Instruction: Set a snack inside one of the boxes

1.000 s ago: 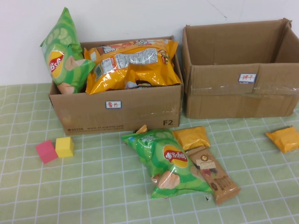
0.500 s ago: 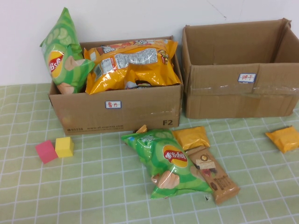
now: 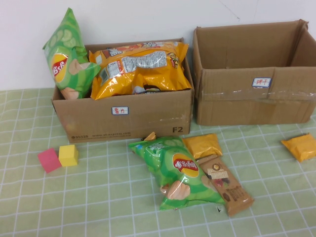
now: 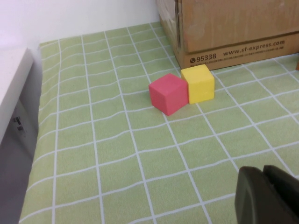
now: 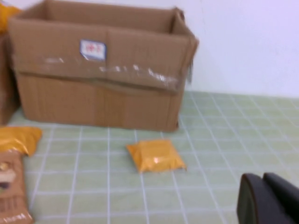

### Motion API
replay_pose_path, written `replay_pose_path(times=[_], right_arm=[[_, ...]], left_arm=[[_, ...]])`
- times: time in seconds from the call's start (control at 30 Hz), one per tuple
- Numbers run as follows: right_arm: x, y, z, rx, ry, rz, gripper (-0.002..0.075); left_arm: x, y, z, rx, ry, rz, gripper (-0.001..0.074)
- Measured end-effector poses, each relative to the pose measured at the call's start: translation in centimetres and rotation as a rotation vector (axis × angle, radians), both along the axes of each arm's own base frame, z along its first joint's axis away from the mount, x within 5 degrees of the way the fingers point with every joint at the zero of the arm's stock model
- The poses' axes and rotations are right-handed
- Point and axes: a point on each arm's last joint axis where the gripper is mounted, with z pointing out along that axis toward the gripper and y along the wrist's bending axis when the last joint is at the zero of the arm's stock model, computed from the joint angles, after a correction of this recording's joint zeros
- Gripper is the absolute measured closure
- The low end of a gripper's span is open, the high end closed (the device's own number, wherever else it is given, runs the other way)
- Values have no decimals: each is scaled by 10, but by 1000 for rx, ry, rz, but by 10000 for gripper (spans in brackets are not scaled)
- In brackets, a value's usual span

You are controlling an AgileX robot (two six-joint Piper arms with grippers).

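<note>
the small orange snack packet (image 5: 155,156) lies flat on the worktop (image 5: 93,196), ahead of the right end effector (image 5: 261,198) and just before the empty box (image 5: 100,79), its long axis roughly across that box's front. both end effectors look clenched, the left end effector (image 4: 268,196) facing only the blocks (image 4: 182,88), so the right arm is nearer.

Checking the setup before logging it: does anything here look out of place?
Two toy blocks, the pink cube and yellow cube, sit touching beside the left box among snacks. The left claw and right claw are both shut, low above the table.
</note>
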Motion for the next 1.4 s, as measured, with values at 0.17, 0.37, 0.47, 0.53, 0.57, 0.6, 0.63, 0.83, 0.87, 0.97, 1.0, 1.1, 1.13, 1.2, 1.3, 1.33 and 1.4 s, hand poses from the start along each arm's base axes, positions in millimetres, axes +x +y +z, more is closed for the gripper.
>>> replay_pose_path(times=[0.17,0.37,0.47,0.53,0.57,0.6,0.63,0.83,0.87,0.97,1.0,1.1,1.13,1.2,1.3,1.33,1.4], right_arm=[[8,1,-44,101,78,-37,715],[8,1,-55,195,142,-58,715],[8,1,-56,200,144,-59,715],[8,2,-56,202,145,-49,715],[8,2,-56,201,146,-43,715],[8,3,-55,201,145,-37,715],[8,3,-55,202,148,-34,715],[8,3,-55,181,148,-20,715],[8,3,-55,171,149,-17,715],[8,3,-55,155,149,-13,715],[8,3,-55,155,149,-12,715],[8,3,-55,149,149,-10,715],[8,3,-55,149,150,-10,715],[8,3,-55,147,150,-10,715],[8,3,-55,145,150,-9,715],[8,3,-55,145,150,-9,715],[8,4,-55,147,150,-9,715]], left_arm=[[0,0,0,0,0,0,736],[0,0,0,0,0,0,736],[0,0,0,0,0,0,736],[0,0,0,0,0,0,736],[0,0,0,0,0,0,736],[0,0,0,0,0,0,736],[0,0,0,0,0,0,736],[0,0,0,0,0,0,736],[0,0,0,0,0,0,736],[0,0,0,0,0,0,736],[0,0,0,0,0,0,736],[0,0,0,0,0,0,736],[0,0,0,0,0,0,736],[0,0,0,0,0,0,736],[0,0,0,0,0,0,736],[0,0,0,0,0,0,736],[0,0,0,0,0,0,736]])
